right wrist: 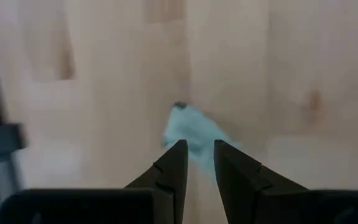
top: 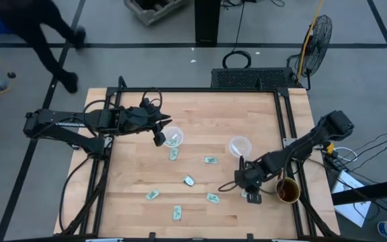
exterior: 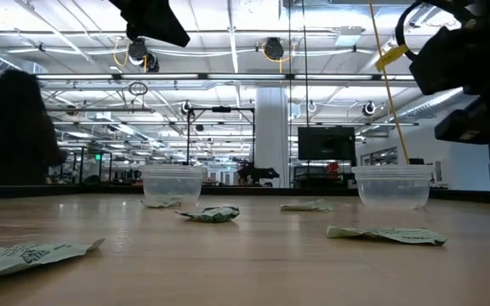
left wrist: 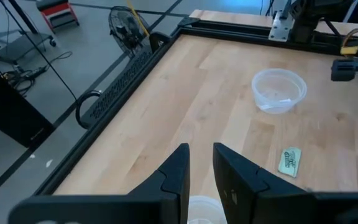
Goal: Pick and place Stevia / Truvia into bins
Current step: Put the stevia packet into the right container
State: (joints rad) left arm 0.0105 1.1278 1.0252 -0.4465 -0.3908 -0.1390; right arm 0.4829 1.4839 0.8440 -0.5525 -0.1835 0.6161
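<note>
Several pale green Stevia / Truvia packets lie flat on the wooden table, among them one (top: 211, 160) between the bins and one (top: 177, 213) near the front edge. The two bins are clear cups, one on the left (top: 173, 138) and one on the right (top: 239, 146). My left gripper (top: 160, 138) hangs open just left of the left cup, whose rim (left wrist: 201, 208) shows below the fingers; nothing is between them. My right gripper (right wrist: 197, 152) points steeply down, open, over a packet (right wrist: 194, 132) at the front right (top: 250, 196). The view is blurred, and no contact shows.
A brown mug (top: 287, 191) stands right of my right gripper, near the table's right rail. One packet (top: 174, 154) lies close in front of the left cup. A person (top: 46, 33) walks on the floor beyond the far left corner. A fan (top: 318, 37) stands behind the table.
</note>
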